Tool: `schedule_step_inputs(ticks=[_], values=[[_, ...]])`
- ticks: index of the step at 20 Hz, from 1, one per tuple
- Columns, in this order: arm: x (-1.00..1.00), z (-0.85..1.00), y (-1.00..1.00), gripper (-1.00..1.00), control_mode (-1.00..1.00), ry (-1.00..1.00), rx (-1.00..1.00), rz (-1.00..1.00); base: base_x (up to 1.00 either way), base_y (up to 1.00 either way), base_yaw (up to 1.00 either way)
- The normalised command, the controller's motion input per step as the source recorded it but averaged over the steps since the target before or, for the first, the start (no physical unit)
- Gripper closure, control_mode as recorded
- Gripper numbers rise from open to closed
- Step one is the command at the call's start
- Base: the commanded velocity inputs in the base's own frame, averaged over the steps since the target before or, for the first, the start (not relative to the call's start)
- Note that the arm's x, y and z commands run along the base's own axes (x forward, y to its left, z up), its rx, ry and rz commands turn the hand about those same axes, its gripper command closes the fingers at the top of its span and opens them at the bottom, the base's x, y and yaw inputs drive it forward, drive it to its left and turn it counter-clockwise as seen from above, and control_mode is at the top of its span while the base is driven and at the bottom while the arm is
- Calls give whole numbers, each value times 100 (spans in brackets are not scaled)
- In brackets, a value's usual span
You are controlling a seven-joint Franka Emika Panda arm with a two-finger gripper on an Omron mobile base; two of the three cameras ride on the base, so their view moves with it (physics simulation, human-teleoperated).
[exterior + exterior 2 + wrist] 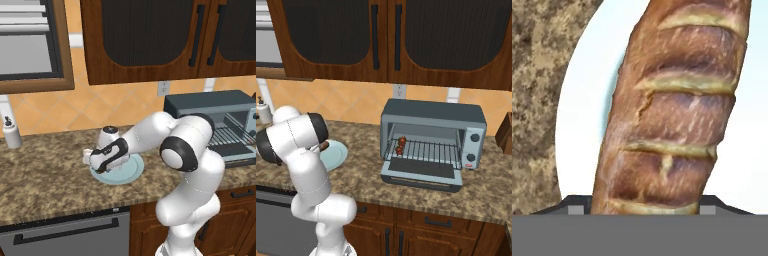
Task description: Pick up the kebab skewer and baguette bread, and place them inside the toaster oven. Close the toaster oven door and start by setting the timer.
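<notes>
The baguette bread [672,115], a tan-brown scored loaf, lies over a pale blue plate [587,100] close under the hand. My gripper [641,207] is low over it, and the fingertips [575,210] press against both sides of the loaf's near end, so it is shut on the bread. From the left base view the gripper [90,159] sits at the plate's [131,172] left rim. The kebab skewer [401,145] rests on the wire rack at the left inside the toaster oven [433,117]. The toaster oven door [423,172] hangs open, folded down flat.
The plate [338,152] is on the granite counter left of the oven [210,105]. A white bottle [11,132] stands at the far left by the wall. Dark wood cabinets hang overhead. The oven's knobs [474,138] are on its right face.
</notes>
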Motion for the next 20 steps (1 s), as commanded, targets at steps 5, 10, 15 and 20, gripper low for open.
schedule_step_inputs(ticks=[5, 10, 15, 20], values=[[-37, 72, -45, 100, -100, -2, 1, 1, 0, 0, 0], [-62, 96, -100, 100, -100, -5, 0, 7, 0, 0, 0], [-58, 71, -100, 100, -100, -4, 0, 12, 0, 0, 0], [-44, 56, -100, 100, -100, 0, -1, 12, 0, 0, 0]])
